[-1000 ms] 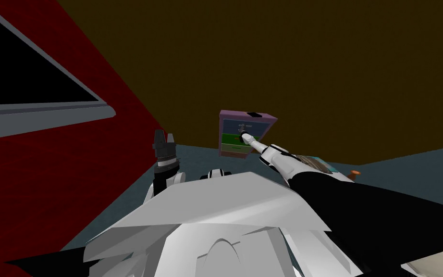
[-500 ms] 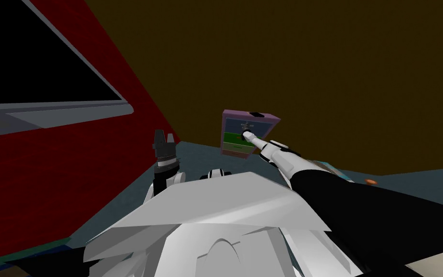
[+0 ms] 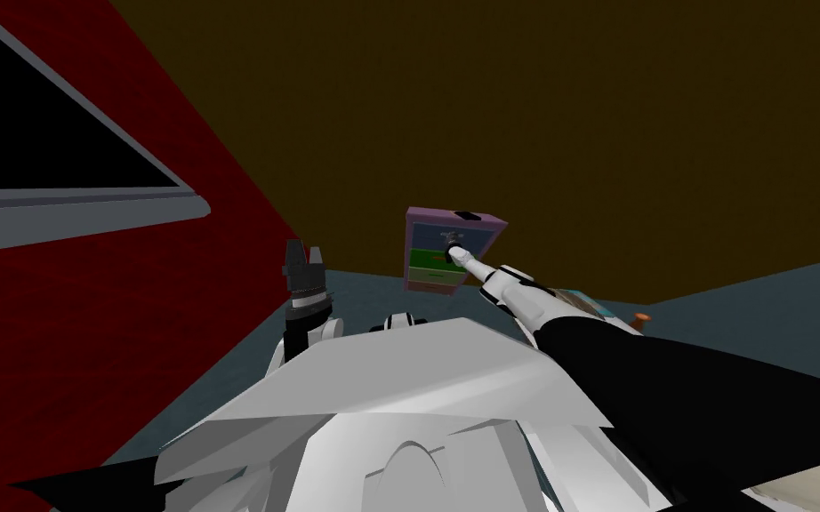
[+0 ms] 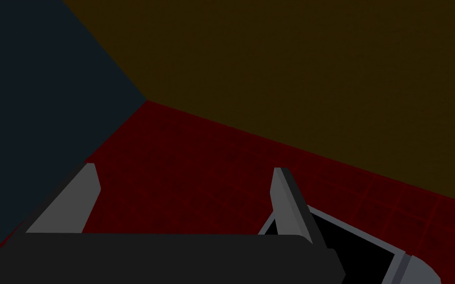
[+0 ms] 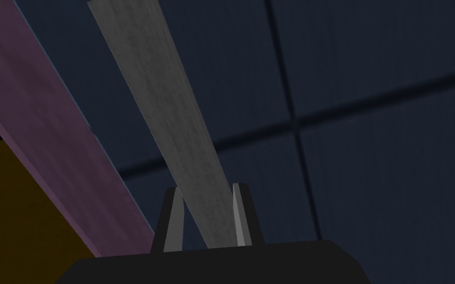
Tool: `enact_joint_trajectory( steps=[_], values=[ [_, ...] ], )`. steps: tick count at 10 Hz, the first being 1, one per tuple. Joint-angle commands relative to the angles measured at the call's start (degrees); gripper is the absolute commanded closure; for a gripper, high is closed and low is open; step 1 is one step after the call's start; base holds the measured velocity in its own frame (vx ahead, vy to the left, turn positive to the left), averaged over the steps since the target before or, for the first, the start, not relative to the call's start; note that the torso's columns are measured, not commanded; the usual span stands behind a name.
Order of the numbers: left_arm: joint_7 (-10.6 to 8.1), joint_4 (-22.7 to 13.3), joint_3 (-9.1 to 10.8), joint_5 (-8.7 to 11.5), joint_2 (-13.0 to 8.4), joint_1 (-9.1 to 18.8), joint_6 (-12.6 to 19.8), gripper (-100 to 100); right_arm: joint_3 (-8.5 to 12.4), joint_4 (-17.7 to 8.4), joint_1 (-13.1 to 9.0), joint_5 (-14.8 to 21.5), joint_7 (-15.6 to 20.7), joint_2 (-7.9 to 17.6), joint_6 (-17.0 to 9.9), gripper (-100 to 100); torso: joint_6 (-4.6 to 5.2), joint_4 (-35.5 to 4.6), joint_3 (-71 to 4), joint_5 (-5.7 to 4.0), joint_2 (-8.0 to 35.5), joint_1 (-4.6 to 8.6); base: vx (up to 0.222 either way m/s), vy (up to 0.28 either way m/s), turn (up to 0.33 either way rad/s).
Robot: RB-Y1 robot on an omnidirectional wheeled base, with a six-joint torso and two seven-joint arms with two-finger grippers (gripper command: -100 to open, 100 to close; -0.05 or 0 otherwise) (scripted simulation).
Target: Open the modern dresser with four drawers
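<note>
Two grippers, one at work: the left gripper [image 3: 303, 251] hangs idle beside the red wall [image 3: 132, 311], fingers spread apart, while the small dresser [image 3: 426, 267] stands on the floor against the brown wall [image 3: 577, 107] ahead, its drawers in coloured bands. Reaching out to it, the right gripper [image 5: 206, 190] is clamped on the flat grey bar handle [image 5: 172, 108] of a dark blue drawer front [image 5: 369, 148], beside the purple frame [image 5: 49, 123]. That handle looks rigid and slick, so a firm pinch and a straight pull seem wise; the drawer should slide lightly.
</note>
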State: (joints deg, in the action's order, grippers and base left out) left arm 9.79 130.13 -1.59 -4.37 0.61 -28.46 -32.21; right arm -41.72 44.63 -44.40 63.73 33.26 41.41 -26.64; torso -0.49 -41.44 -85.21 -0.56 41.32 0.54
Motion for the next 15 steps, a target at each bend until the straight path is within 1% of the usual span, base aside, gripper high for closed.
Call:
enact_joint_trajectory(
  steps=[1,2,3,4,5,6,7,8,9,10,11,12,13,14,15],
  values=[
    [0.0,0.0,0.0,0.0,0.0,0.0,0.0,0,0.0,2.6,1.2,-1.6,1.8,-0.2,0.3,100,0.03,0.0,0.0,0.09,0.0,-0.21,-0.006,-0.018,0.008],
    [0.0,0.0,0.0,0.0,0.0,0.0,0.0,0,3.1,4.7,3.3,-0.3,3.9,-1.7,2.8,100,0.11,0.0,0.0,0.12,0.0,-0.35,0.178,0.027,-0.304],
    [0.0,0.0,0.0,0.0,0.0,0.0,0.0,0,4.7,5.1,3.8,-0.3,4.2,-1.7,4.1,100,0.34,0.1,-0.2,0.16,-0.5,-0.43,0.231,0.07,-0.415],
    [0.0,0.0,-0.01,0.0,0.0,0.0,0.0,0,6.0,6.7,5.0,-0.3,4.2,-1.7,5.9,100,0.45,0.1,-0.4,0.13,-0.7,-0.09,0.109,0.07,-0.116],
    [0.0,0.0,-0.01,0.0,0.0,0.0,0.0,0,6.0,9.5,7.0,-0.3,4.2,-1.7,6.2,100,0.06,0.2,-0.4,-0.03,-0.6,0.18,0.021,0.017,0.015],
    [0.0,0.0,0.0,0.0,0.0,0.0,0.0,0,6.0,9.7,7.3,-0.3,4.2,-1.7,6.2,100,-0.22,0.2,-0.2,-0.09,-0.4,0.05,-0.014,-0.016,0.043],
    [0.0,0.0,0.0,0.0,0.0,0.0,0.0,0,9.5,12.2,9.3,1.0,6.6,-3.1,8.0,100,-0.21,0.2,-0.2,-0.02,-0.3,-0.13,0.154,0.076,-0.386],
    [0.0,0.0,0.0,0.0,0.0,0.0,0.0,0,11.1,14.8,10.8,1.0,6.6,-3.1,9.1,100,0.32,0.2,-0.4,0.14,-0.6,-0.45,0.247,0.086,-0.366],
    [0.0,0.0,0.0,0.0,0.0,0.0,0.0,0,12.0,16.7,12.6,1.0,6.6,-3.1,10.1,100,0.29,0.3,-0.4,0.11,-0.7,-0.26,0.12,0.041,-0.057],
    [0.0,0.0,-0.01,0.0,0.0,0.0,0.0,0,12.0,16.7,13.4,1.0,6.6,-3.1,11.8,100,-0.08,0.3,-0.4,-0.06,-0.6,0.07,0.006,0.0,0.038],
    [0.0,0.0,0.0,0.0,0.0,0.0,0.0,0,12.0,16.7,13.4,1.0,6.6,-3.1,12.1,100,-0.23,0.4,-0.3,-0.12,-0.5,0.07,-0.029,-0.019,0.033],
    [0.0,0.0,0.0,0.0,0.0,0.0,0.0,0,15.4,20.0,15.4,2.4,9.0,-4.6,13.7,100,-0.16,0.3,-0.3,-0.03,-0.5,-0.1,0.171,0.054,-0.341],
    [0.0,0.0,0.0,0.0,0.0,0.0,0.0,0,16.6,21.6,15.9,2.4,9.0,-4.6,14.8,100,0.16,0.3,-0.5,0.15,-0.8,-0.48,0.208,0.109,-0.361],
    [0.0,0.0,-0.01,0.0,0.0,0.0,0.0,0,18.0,23.5,17.3,2.4,9.0,-4.6,16.4,100,0.03,0.4,-0.6,0.15,-1.0,-0.45,0.088,0.066,-0.112],
    [0.0,0.0,0.0,0.0,0.0,0.0,0.0,0,18.0,23.8,19.2,2.4,9.0,-4.6,17.4,100,-0.27,0.3,-0.5,0.06,-0.8,-0.24,0.011,0.007,0.025]
  ],
)
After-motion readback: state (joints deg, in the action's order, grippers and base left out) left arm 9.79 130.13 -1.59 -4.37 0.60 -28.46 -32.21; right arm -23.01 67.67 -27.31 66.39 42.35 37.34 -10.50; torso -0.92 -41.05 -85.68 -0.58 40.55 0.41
